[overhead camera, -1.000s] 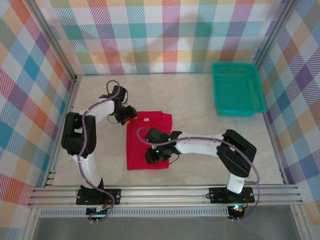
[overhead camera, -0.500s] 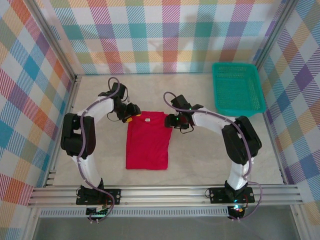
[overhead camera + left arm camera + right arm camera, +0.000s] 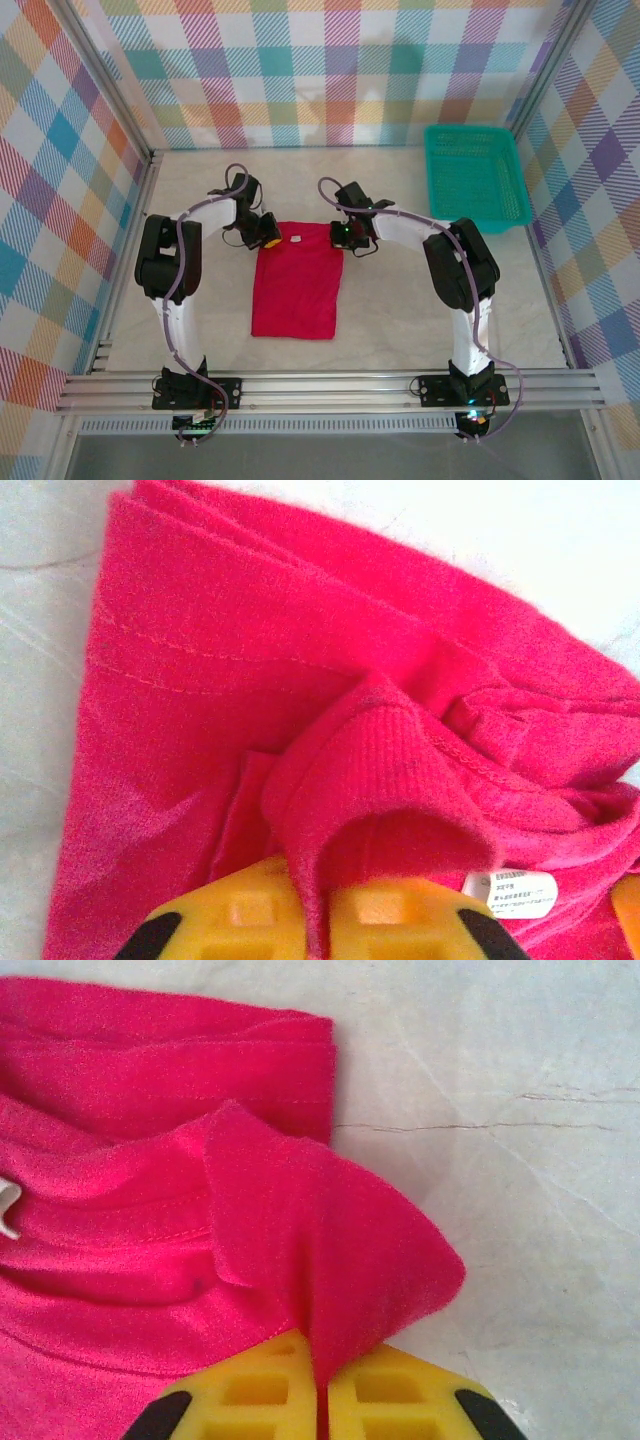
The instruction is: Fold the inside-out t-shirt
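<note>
The inside-out t-shirt (image 3: 295, 285) lies as a folded red rectangle in the middle of the table, long side running near to far. My left gripper (image 3: 268, 238) sits at its far left corner, shut on a pinch of the red cloth (image 3: 318, 880) between the yellow fingers (image 3: 240, 920). A small white tag (image 3: 510, 893) shows just right of that pinch. My right gripper (image 3: 341, 237) is at the far right corner, shut on a raised fold of the shirt (image 3: 330, 1260) between its yellow fingers (image 3: 400, 1395).
A teal plastic basket (image 3: 475, 178) stands at the far right of the table. Checked walls close in the left, right and back. Pale bare tabletop (image 3: 430, 300) lies to the right of the shirt and along the near rail.
The right arm swung from over the shirt's near part to its far right corner. Both grippers have closed on the cloth at the far corners.
</note>
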`<move>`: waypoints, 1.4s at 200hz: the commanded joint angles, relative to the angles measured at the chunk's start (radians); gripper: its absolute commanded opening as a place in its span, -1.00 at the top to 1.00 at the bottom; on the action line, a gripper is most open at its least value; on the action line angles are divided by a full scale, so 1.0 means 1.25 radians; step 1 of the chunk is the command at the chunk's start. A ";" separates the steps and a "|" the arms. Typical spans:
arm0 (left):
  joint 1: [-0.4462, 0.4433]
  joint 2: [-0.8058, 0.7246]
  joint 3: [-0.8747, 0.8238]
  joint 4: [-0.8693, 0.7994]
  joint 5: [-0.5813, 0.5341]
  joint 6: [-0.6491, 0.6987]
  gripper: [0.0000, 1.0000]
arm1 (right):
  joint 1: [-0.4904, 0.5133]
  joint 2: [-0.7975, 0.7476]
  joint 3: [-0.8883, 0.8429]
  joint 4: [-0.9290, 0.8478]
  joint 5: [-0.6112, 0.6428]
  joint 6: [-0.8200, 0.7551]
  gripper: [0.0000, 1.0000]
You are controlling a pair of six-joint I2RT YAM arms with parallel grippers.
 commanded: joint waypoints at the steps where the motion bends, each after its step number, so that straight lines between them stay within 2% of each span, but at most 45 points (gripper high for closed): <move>1: -0.008 -0.052 0.029 -0.059 -0.034 0.012 0.91 | 0.004 -0.043 0.031 -0.036 -0.026 -0.018 0.93; 45: -0.007 -0.164 0.038 -0.146 -0.135 0.036 0.96 | 0.025 -0.088 0.068 -0.085 -0.006 -0.039 0.95; 76: -0.003 -0.174 0.057 -0.179 -0.170 0.055 0.96 | 0.027 -0.082 0.063 -0.048 0.000 -0.032 0.93; 120: 0.039 -0.084 0.089 -0.188 -0.228 0.038 1.00 | 0.024 0.004 0.109 -0.004 0.045 -0.053 0.89; 144: 0.062 -0.014 0.111 -0.169 -0.284 0.015 0.98 | 0.017 0.089 0.174 -0.015 0.056 -0.059 0.76; 156: 0.067 0.020 0.133 -0.165 -0.294 0.007 0.95 | 0.013 0.117 0.198 -0.017 0.048 -0.060 0.62; 170: 0.070 0.034 0.150 -0.161 -0.280 0.002 0.79 | 0.011 0.124 0.216 -0.032 0.040 -0.060 0.49; 185: 0.066 0.010 0.138 -0.136 -0.249 0.005 0.45 | 0.011 0.109 0.215 -0.036 0.021 -0.064 0.11; 210: 0.058 -0.080 0.095 -0.101 -0.265 0.017 -0.08 | 0.011 0.063 0.187 -0.028 0.015 -0.070 -0.34; 233: 0.061 -0.186 0.032 -0.052 -0.298 0.021 -0.98 | 0.007 0.056 0.184 -0.025 0.019 -0.082 -0.49; 249: 0.078 -0.232 -0.011 -0.005 -0.291 0.015 -1.00 | 0.000 0.074 0.206 -0.034 0.017 -0.085 -0.51; 266: 0.097 -0.236 -0.037 0.039 -0.230 0.025 -1.00 | -0.010 0.097 0.233 -0.039 0.009 -0.081 -0.51; 280: 0.102 -0.226 -0.047 0.066 -0.175 0.043 -0.85 | -0.022 0.114 0.250 -0.040 -0.006 -0.077 -0.51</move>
